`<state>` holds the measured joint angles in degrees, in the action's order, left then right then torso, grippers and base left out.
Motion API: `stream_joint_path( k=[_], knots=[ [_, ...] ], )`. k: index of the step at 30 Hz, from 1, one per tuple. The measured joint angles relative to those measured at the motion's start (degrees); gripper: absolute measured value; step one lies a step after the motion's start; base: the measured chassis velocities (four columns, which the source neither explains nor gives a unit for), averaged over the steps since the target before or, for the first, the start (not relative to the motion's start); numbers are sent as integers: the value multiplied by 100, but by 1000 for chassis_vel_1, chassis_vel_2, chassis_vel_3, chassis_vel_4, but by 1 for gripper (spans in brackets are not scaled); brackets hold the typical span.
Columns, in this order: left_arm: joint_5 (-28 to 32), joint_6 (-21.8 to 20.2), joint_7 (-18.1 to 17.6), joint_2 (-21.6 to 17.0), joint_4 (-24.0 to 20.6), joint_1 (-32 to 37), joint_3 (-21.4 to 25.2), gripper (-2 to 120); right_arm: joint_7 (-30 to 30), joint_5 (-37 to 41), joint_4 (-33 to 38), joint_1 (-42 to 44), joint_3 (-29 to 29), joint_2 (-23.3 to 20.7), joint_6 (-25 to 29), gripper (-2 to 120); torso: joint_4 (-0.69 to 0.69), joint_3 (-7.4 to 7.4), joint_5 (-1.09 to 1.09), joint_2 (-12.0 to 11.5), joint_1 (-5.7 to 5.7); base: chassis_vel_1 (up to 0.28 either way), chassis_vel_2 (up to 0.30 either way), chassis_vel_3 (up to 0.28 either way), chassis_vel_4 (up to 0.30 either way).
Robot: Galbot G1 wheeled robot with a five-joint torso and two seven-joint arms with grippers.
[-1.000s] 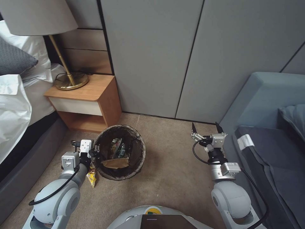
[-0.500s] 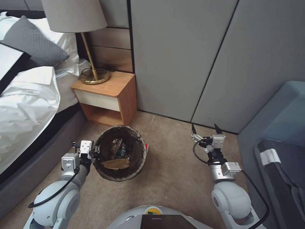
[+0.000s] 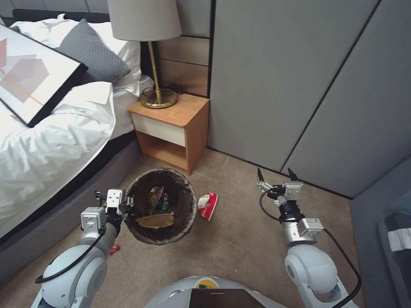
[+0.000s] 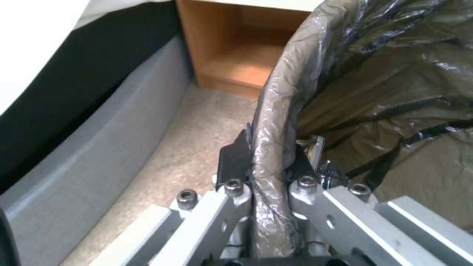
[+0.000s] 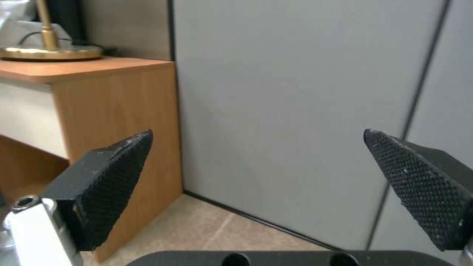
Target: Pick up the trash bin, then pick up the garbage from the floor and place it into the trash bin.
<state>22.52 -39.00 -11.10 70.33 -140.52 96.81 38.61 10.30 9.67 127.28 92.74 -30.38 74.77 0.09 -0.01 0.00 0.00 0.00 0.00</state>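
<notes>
Leftmost, a bed (image 3: 51,141) with white covers, a grey pillow (image 3: 92,53) and a framed picture (image 3: 34,81) is seen. Beside it a wooden nightstand (image 3: 173,128) is set against the grey wall panels (image 3: 299,85), and a brass lamp (image 3: 158,92) is stood on it. On the carpet (image 3: 239,239) near the left arm, a small red scrap (image 3: 114,248) is seen. The left gripper (image 3: 127,205) is clamped on the near-left rim of the trash bin (image 3: 188,203); in the left wrist view its fingers (image 4: 235,162) are pinched on the bag-covered rim (image 4: 276,122), one outside and one inside. The bin is held in front of the robot, below the nightstand, and a tan paper scrap (image 3: 155,220) and dark wrappers (image 3: 159,199) are seen within it. Just right of the bin, a red-and-white carton (image 3: 207,206) is left lying on the carpet. Further right, the right gripper (image 3: 276,174) is held above the floor with its fingers (image 5: 111,177) spread wide, nothing between them.
</notes>
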Motion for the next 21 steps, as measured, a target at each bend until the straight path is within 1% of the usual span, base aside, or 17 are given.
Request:
stream_joint_path(
  k=[21],
  knots=[
    [16, 11, 7, -16, 39, -51, -7, 3, 9, -14, -124, 5, -58, 27, 36, 100, 1, 0, 0, 0, 0, 72, 73, 75, 83]
  ],
)
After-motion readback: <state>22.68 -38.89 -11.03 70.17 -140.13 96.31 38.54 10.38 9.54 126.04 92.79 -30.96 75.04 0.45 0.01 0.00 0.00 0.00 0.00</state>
